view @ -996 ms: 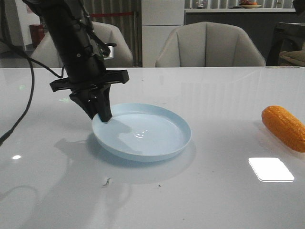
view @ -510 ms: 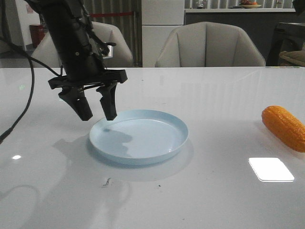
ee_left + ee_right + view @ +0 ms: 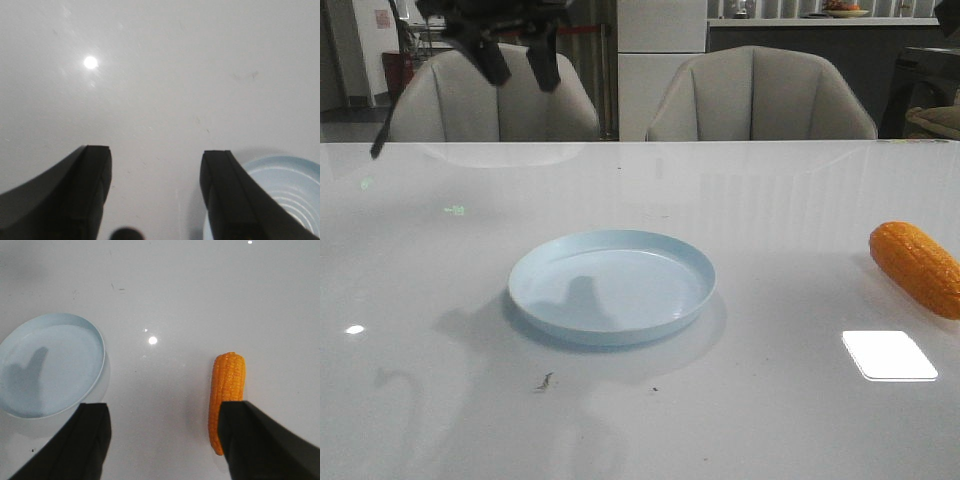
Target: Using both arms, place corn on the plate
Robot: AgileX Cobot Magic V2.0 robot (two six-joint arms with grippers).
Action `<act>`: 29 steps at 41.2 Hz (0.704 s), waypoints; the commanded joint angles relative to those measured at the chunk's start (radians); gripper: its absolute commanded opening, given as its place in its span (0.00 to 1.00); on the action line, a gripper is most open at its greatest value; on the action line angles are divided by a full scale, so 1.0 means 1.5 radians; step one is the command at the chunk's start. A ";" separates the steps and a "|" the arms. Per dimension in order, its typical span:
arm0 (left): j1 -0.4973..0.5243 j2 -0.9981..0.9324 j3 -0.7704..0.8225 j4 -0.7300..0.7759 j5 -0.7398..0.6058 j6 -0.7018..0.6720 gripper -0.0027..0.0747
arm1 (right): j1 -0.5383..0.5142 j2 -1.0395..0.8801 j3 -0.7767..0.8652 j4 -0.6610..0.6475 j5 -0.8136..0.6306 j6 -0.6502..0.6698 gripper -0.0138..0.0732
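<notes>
The pale-blue plate (image 3: pixel 610 285) lies flat and empty on the white table, left of centre. The orange corn (image 3: pixel 917 268) lies on the table at the far right, well apart from the plate. My left gripper (image 3: pixel 525 80) is open and empty, high above the table behind and left of the plate. In the left wrist view it (image 3: pixel 156 152) is open over bare table, with the plate (image 3: pixel 285 190) beside one finger. My right gripper (image 3: pixel 165 407) is open and empty, high above the table between the plate (image 3: pixel 50 370) and the corn (image 3: pixel 227 380). It is out of the front view.
Two beige chairs (image 3: pixel 760 95) stand behind the table's far edge. A bright light patch (image 3: pixel 888 354) reflects on the table in front of the corn. A small dark speck (image 3: pixel 545 380) lies in front of the plate.
My left gripper let go of the plate's left rim, opened, and rose up and away to the top left. The plate dropped from its tilt and now lies flat.
</notes>
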 commanded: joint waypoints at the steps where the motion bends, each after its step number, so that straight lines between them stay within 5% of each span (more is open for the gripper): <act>1: 0.009 -0.095 -0.031 0.071 -0.045 -0.038 0.62 | 0.001 -0.009 -0.024 0.013 -0.032 0.000 0.80; 18: 0.054 -0.271 -0.005 0.181 -0.050 -0.054 0.62 | 0.001 -0.009 -0.024 0.013 -0.033 0.000 0.80; 29: 0.123 -0.397 0.145 0.190 -0.104 -0.054 0.62 | 0.001 -0.009 -0.024 0.013 -0.033 0.000 0.80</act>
